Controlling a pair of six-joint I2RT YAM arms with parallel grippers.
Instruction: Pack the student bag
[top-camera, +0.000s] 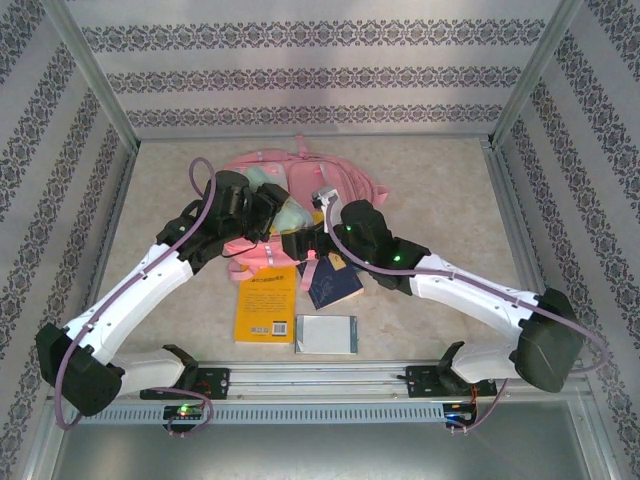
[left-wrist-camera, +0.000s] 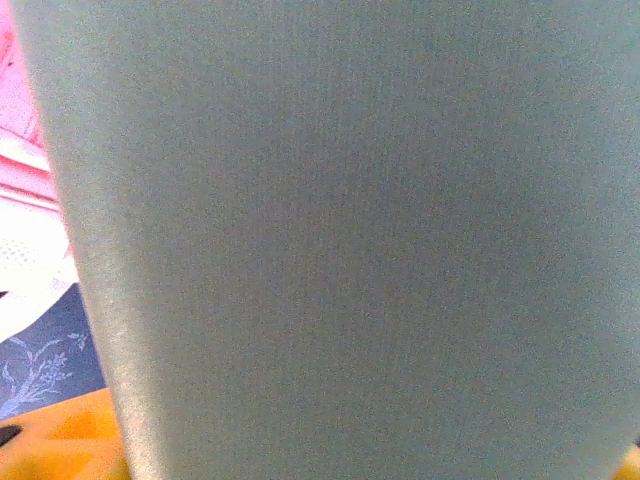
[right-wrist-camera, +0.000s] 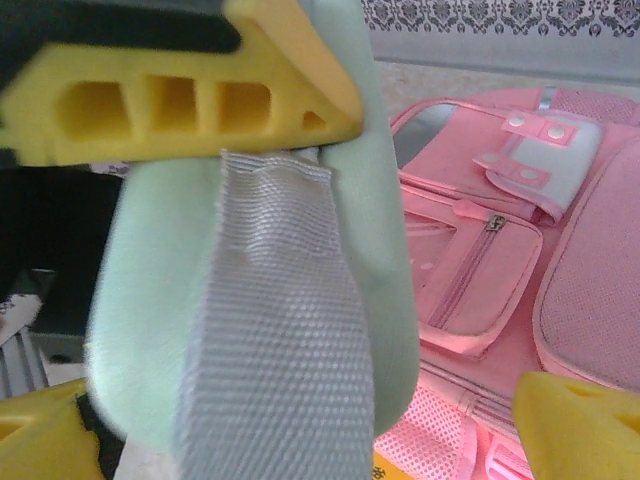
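One zip (right-wrist-camera: 465, 275) on the student bag (right-wrist-camera: 590, 300) shows at right wrist.

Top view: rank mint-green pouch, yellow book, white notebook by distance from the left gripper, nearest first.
1. mint-green pouch: at the left gripper, over the student bag.
2. yellow book: in front of the bag, left of centre.
3. white notebook: near edge, right of the yellow book.
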